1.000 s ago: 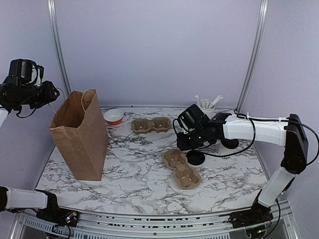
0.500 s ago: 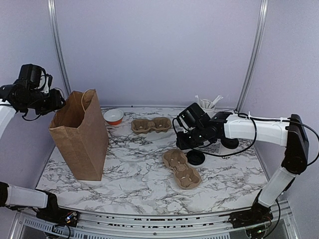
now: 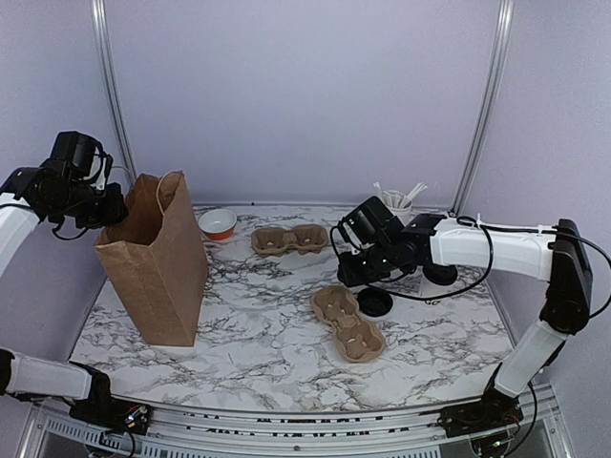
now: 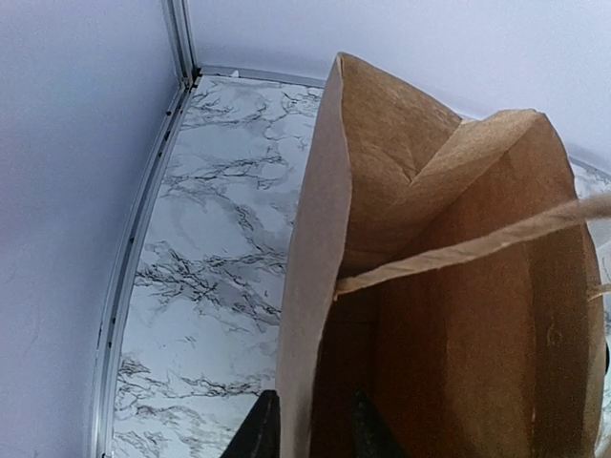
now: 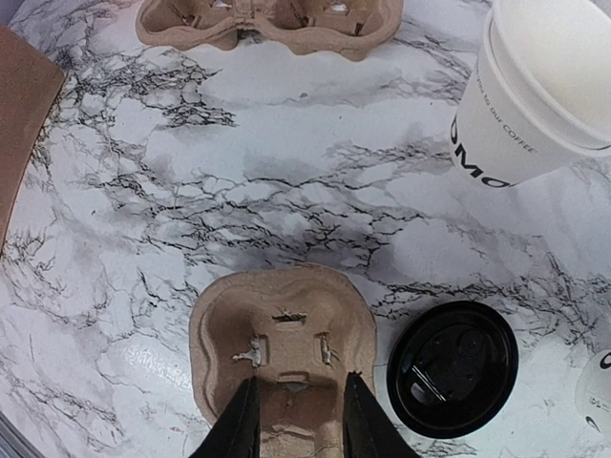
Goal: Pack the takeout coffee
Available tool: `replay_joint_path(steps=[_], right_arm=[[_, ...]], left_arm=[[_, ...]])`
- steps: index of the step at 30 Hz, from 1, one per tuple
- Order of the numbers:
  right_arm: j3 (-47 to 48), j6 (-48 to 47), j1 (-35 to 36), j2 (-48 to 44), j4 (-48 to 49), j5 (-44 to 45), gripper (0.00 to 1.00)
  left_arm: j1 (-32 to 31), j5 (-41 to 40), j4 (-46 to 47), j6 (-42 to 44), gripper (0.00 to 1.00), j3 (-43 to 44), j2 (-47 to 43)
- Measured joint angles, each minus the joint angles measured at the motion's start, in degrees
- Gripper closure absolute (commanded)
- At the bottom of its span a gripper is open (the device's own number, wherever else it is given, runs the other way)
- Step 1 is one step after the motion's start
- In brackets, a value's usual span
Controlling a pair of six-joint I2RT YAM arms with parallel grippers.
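The white paper cup [image 5: 520, 114] with dark lettering stands upright at the upper right of the right wrist view; the right arm hides it in the top view. The black lid [image 5: 452, 368] lies flat on the table, also seen from above [image 3: 374, 302]. My right gripper [image 5: 296, 425] is open and empty, hovering over the end of a brown pulp carrier [image 5: 283, 348], left of the lid [image 3: 358, 274]. My left gripper [image 4: 310, 439] is open, one finger on each side of the left wall of the open brown paper bag [image 4: 449, 286], at its rim [image 3: 95, 205].
The bag [image 3: 158, 262] stands upright at the left. A second pulp carrier [image 3: 289, 239] lies at the back, a red bowl [image 3: 218, 224] beside it. A white cup of stirrers [image 3: 396, 202] stands at the back right. Another white cup's edge [image 5: 600, 382] shows right of the lid.
My left gripper has moved right and down to the bag's left rim. The right arm has barely moved.
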Motion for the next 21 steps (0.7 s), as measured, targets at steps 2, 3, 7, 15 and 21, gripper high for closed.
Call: replay_joint_path(steps=[2, 3, 7, 15, 21], right_arm=[[0.0, -0.33, 0.0, -0.55, -0.02, 0.0, 0.69], [-0.02, -0.52, 0.0, -0.96, -0.02, 0.02, 0.69], [-0.04, -1.36, 0.0, -2.84, -0.11, 0.02, 0.69], [-9.27, 0.07, 0.0, -9.62, -3.43, -0.37, 0.67], [-17.4, 4.09, 2.38, -13.99, -4.39, -1.4, 0.54]], left_arm=[[-0.94, -0.59, -0.02, 0.22, 0.93, 0.04, 0.09], [-1.44, -0.81, -0.13, 0.5, 0.97, 0.24, 0.28], [-3.67, -1.55, -0.31, 1.29, 1.0, 1.79, 1.79], [-7.72, 1.36, -0.57, 4.2, 1.0, 8.74, 4.5], [-8.15, 3.3, -0.74, 5.16, 1.0, 9.7, 4.63]])
